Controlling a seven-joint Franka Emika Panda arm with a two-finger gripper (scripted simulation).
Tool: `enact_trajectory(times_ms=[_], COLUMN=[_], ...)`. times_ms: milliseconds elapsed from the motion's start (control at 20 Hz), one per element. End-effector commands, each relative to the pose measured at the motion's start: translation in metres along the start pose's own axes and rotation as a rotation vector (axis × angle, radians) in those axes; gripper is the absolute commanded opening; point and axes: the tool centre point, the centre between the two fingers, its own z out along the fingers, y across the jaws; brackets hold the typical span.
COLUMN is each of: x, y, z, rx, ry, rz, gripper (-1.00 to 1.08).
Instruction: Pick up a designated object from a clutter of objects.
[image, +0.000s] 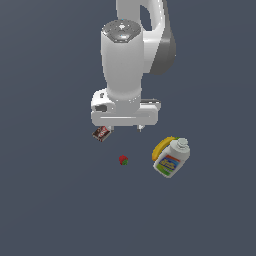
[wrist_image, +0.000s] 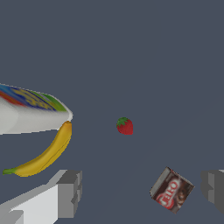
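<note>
The small red strawberry with a green leafy bit (image: 123, 160) lies on the dark floor, in front of my gripper (image: 125, 128). It also shows in the wrist view (wrist_image: 124, 126), beyond the fingers and apart from them. My gripper (wrist_image: 142, 190) is open and empty, fingers (wrist_image: 70, 192) spread wide, hovering above the floor. The brown-red flat packet (image: 101, 133) lies by one finger; in the wrist view it (wrist_image: 171, 190) sits between the fingers.
A yellow banana (image: 162, 146) lies against a white bottle with a blue-yellow label (image: 172, 159) at the exterior view's right; both show in the wrist view, the banana (wrist_image: 43, 154) and the bottle (wrist_image: 30, 109). Dark bare floor surrounds them.
</note>
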Motion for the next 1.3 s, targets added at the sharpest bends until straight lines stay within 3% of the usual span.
enact_trajectory(times_ms=[0, 650, 1250], x=[0.005, 0.013, 0.01], y=[0.002, 0.011, 0.013], z=[0.024, 0.15, 0.176], rx=[0.0, -0.005, -0.006], ry=[-0.002, -0.007, -0.01], rz=[-0.007, -0.044, -0.051], gripper=[1.0, 1.0, 1.0])
